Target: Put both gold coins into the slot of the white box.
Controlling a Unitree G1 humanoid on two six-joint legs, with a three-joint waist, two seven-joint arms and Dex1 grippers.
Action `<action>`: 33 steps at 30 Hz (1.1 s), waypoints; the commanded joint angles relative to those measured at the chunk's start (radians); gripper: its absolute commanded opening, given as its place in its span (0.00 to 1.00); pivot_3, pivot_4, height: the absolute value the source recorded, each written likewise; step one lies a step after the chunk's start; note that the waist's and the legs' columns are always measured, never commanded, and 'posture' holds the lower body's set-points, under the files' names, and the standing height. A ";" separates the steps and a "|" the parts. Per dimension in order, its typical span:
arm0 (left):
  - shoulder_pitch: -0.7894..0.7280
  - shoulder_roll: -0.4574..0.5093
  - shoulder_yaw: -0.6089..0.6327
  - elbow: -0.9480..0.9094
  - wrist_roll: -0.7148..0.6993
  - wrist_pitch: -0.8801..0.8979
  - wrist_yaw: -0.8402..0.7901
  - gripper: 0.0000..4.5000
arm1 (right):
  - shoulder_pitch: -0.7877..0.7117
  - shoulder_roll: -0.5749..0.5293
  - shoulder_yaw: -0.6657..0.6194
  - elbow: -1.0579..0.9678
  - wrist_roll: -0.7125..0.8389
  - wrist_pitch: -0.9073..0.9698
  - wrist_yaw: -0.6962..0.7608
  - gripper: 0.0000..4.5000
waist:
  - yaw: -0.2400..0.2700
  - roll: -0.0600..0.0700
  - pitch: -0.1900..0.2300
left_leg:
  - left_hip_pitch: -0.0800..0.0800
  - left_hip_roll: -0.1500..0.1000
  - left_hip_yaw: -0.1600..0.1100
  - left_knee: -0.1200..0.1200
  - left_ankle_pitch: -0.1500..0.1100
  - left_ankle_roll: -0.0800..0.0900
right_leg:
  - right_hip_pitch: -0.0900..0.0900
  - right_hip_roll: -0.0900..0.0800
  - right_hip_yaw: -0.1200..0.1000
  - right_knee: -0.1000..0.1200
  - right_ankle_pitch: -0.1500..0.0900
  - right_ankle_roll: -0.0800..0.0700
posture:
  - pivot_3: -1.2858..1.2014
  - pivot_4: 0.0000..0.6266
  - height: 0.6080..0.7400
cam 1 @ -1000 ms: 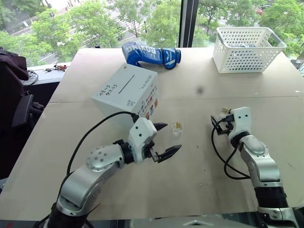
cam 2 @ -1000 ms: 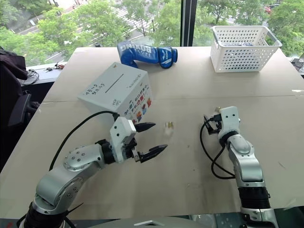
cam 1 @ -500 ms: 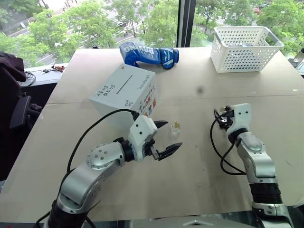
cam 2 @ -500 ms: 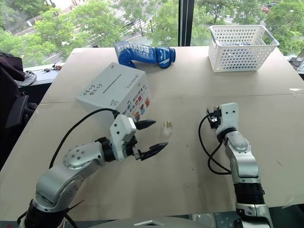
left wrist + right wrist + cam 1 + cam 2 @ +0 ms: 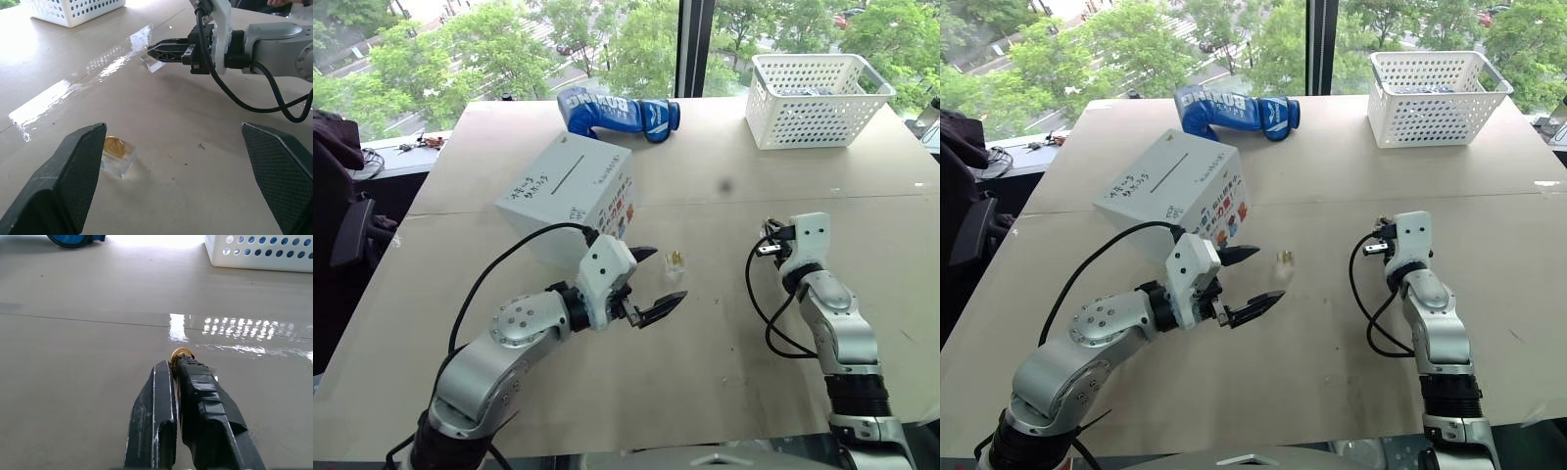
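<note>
Right gripper pinches 1 gold coin at its fingertips, just above its clear block. The white box, slot running away from the robot, lies well to its left. Left gripper gapes beside coin 2 (on its block). 1 second earlier the right jaws stood open.

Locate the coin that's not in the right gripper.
Head views: the loose gold coin stands in a clear block on the table's middle, just right of the white box, ahead of the open left gripper.
</note>
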 commanded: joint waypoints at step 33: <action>-0.012 -0.013 0.034 -0.040 -0.034 -0.019 0.033 1.00 | -0.054 0.029 -0.073 0.016 0.027 0.013 -0.059 0.01 | 0.000 0.000 0.001 | -0.001 0.000 0.000 0.000 0.000 0.000 | 0.000 0.000 0.000 0.000 0.000 0.000 | 0.52 0.24 1.00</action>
